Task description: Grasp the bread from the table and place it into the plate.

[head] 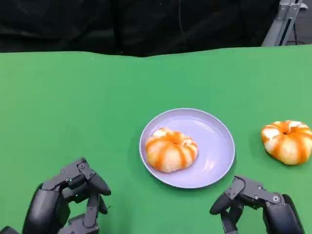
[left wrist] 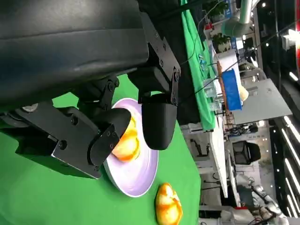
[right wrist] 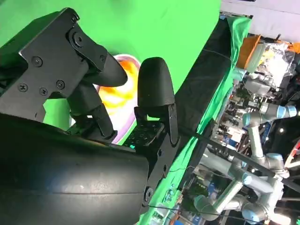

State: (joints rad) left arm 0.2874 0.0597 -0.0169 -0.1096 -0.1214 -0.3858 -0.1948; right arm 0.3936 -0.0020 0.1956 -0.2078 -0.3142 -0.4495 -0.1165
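Note:
A lavender plate lies at the table's middle, with one orange-striped bread resting on its left half. A second bread of the same kind sits on the green cloth to the plate's right, apart from it. My left hand hovers near the front edge, left of the plate, holding nothing. My right hand is at the front right, just in front of the plate's rim and short of the second bread, fingers apart and empty. The left wrist view shows plate, plated bread and loose bread. The right wrist view catches the plated bread.
Green cloth covers the whole table, with a black backdrop behind its far edge. A grey metal frame stands at the back right. The wrist views show a workshop with other robot arms beyond the table.

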